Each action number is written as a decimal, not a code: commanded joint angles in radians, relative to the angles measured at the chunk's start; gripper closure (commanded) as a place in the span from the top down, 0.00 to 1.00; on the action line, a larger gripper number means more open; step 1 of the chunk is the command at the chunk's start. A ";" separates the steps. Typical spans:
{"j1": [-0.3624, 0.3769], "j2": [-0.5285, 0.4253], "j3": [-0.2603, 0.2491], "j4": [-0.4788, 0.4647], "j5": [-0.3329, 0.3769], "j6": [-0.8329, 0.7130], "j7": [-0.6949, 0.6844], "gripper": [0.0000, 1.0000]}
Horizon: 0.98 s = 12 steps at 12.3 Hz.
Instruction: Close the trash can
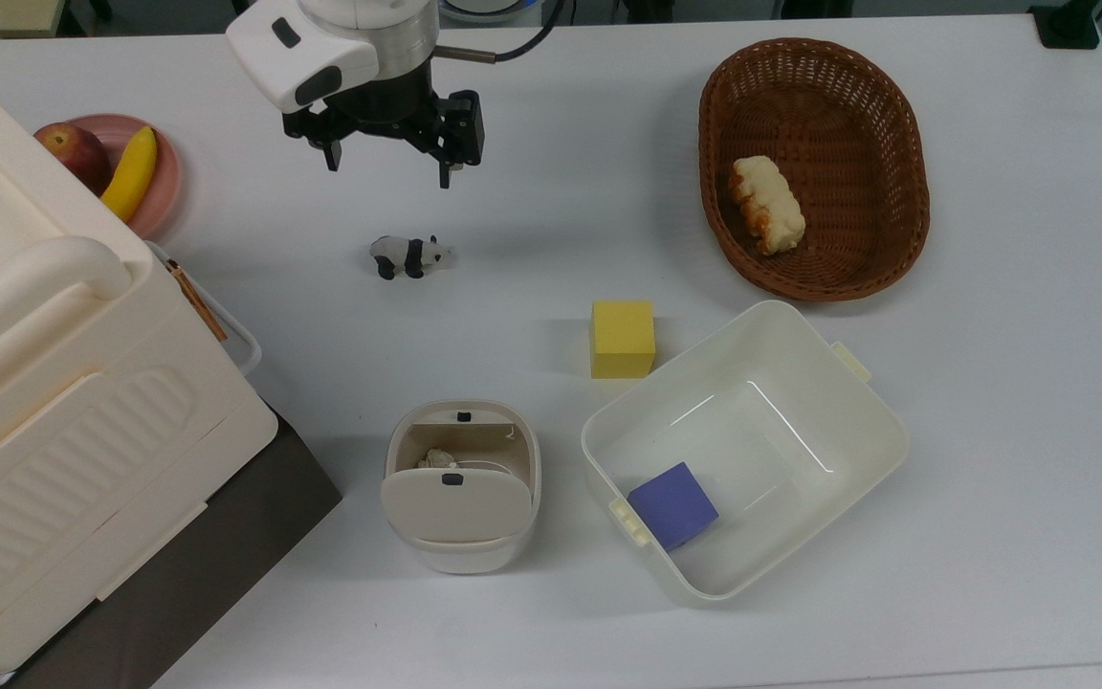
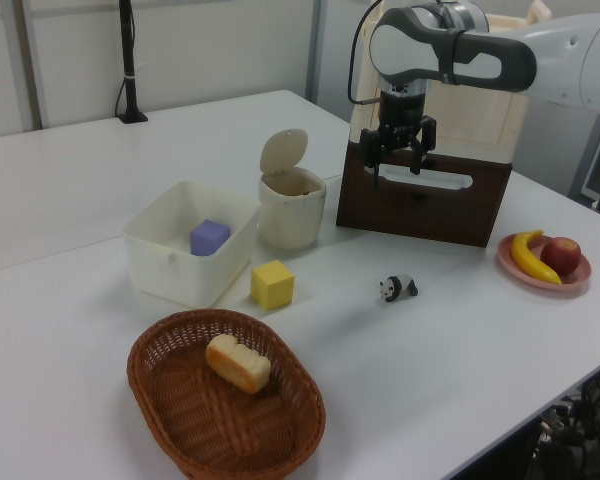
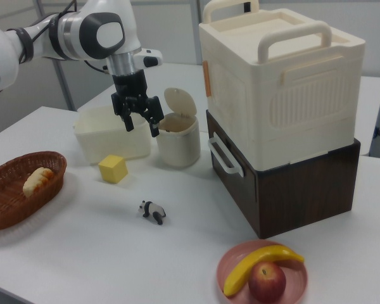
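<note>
From the top view, the gripper [image 1: 386, 172] hangs above the white table [image 1: 551, 144] with its two fingers spread apart and nothing between them. Below it in the picture stands a toy panda [image 1: 407, 255]. The trash can [image 1: 461, 486] sits well apart from the gripper, near the lower middle of the top view, its flap lid [image 1: 456, 504] raised and a crumpled scrap visible inside. Just beside it, on the top view's right, is a white tub [image 1: 857, 421] with a purple cube [image 1: 672, 504] in it; a yellow cube [image 1: 623, 338] stands just above the tub's corner. A wicker basket [image 1: 895, 124] holds a piece of bread [image 1: 767, 204]. On the top view's left, a big cream box [image 1: 54, 402] partly covers a pink plate [image 1: 166, 182] with a banana [image 1: 133, 173] and an apple [image 1: 75, 153].

The left view shows height that the top view does not: the gripper [image 2: 397, 172] hangs well above the table, in front of a dark brown crate [image 2: 425, 205]. The trash can [image 2: 291, 205] stands with its lid [image 2: 283, 152] tipped upright, between the tub [image 2: 165, 255] and the crate.

The right view shows the cream box [image 3: 278, 76] stacked on the crate [image 3: 291, 190], with two handles on top. Here the gripper [image 3: 139, 118] appears just left of the trash can [image 3: 178, 140], fingers parted, in front of the tub [image 3: 104, 136].
</note>
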State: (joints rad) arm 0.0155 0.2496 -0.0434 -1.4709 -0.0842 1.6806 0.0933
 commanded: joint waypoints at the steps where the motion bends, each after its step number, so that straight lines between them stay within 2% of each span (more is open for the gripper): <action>1: -0.006 -0.020 -0.007 -0.022 0.021 0.022 -0.016 1.00; 2: -0.008 -0.020 -0.007 -0.022 0.023 0.021 -0.039 1.00; 4: -0.008 -0.020 -0.007 -0.023 0.023 0.021 -0.081 0.88; 5: -0.008 -0.020 -0.007 -0.023 0.027 0.021 -0.105 0.77; 7: -0.025 -0.018 -0.007 -0.022 0.066 0.022 -0.156 0.46; 9: -0.026 -0.016 -0.007 -0.022 0.077 0.025 -0.162 0.23; 10: -0.026 -0.013 -0.007 -0.019 0.081 0.051 -0.162 0.15; 12: -0.040 -0.003 -0.007 -0.016 0.119 0.190 -0.179 0.15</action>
State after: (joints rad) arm -0.0131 0.2506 -0.0434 -1.4713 -0.0143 1.7426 -0.0389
